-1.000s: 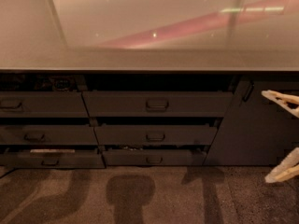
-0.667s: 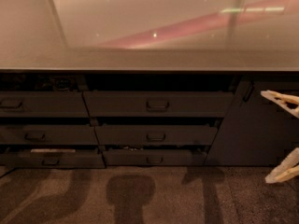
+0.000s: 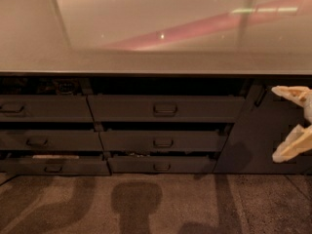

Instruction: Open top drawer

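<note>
A pale, glossy countertop (image 3: 34, 43) fills the view from 9 through 12 to 3 o'clock, mirroring a pink streak (image 3: 195, 30) and small dots of light toward 1 o'clock. Under its edge runs a dark grey cabinet (image 3: 97, 130) with stacked drawer fronts in dim light, the left column (image 3: 48, 139) at 9 o'clock. A plain dark panel (image 3: 253, 140) closes the cabinet at 4 o'clock. Speckled brown carpet (image 3: 263, 204) covers the floor at 6 o'clock, crossed by soft dark shadows (image 3: 136, 199). The gripper (image 3: 274, 123) sits at 3 o'clock, fingers spread.

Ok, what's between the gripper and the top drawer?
Camera view: only a plain dark cabinet panel separates the gripper, at the right edge, from the top drawer.
</note>
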`<state>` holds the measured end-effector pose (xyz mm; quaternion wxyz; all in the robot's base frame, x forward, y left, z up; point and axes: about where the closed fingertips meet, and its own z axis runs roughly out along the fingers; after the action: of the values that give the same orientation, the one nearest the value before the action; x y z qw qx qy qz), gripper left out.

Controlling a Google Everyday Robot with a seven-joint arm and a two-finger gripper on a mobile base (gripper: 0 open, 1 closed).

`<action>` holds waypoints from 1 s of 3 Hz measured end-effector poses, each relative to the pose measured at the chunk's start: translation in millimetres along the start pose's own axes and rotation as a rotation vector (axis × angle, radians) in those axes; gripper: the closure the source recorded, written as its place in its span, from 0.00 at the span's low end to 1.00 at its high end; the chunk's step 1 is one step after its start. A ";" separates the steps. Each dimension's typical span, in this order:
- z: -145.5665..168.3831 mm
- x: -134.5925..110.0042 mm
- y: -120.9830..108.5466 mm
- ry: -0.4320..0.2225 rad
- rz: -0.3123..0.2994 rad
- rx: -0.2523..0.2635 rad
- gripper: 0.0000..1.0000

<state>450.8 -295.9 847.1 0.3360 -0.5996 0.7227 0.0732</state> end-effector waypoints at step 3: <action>26.5 7.5 -45.8 0.121 0.035 -0.013 0.00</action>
<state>502.8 -300.9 836.2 0.2864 -0.5925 0.7515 0.0475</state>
